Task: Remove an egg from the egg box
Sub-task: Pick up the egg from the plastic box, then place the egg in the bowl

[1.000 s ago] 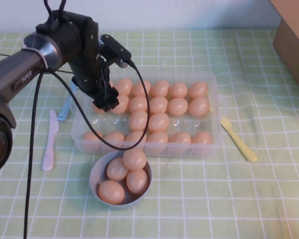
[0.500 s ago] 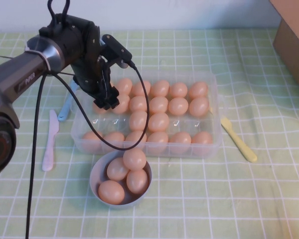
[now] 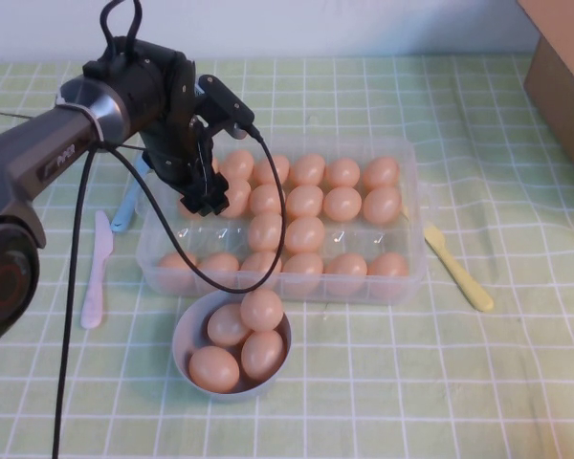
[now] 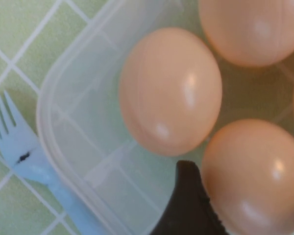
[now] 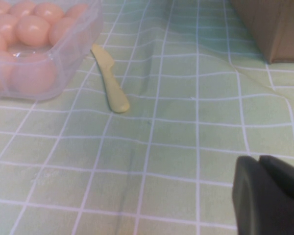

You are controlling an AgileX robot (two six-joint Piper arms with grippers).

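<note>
Left wrist: blue fork (image 4: pixel 24 161) beside egg box (image 4: pixel 63 98) | left hand (image 3: pixel 206 198) unclear | right hand (image 5: pixel 269 196) pressed together

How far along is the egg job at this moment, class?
Done: four tan eggs already sit in the round grey bowl. In hand: the left tool is low over the left end of the clear plastic egg box, beside an egg, holding none yet. Left: grasp and lift one. The right tool is shut, off the box.
</note>
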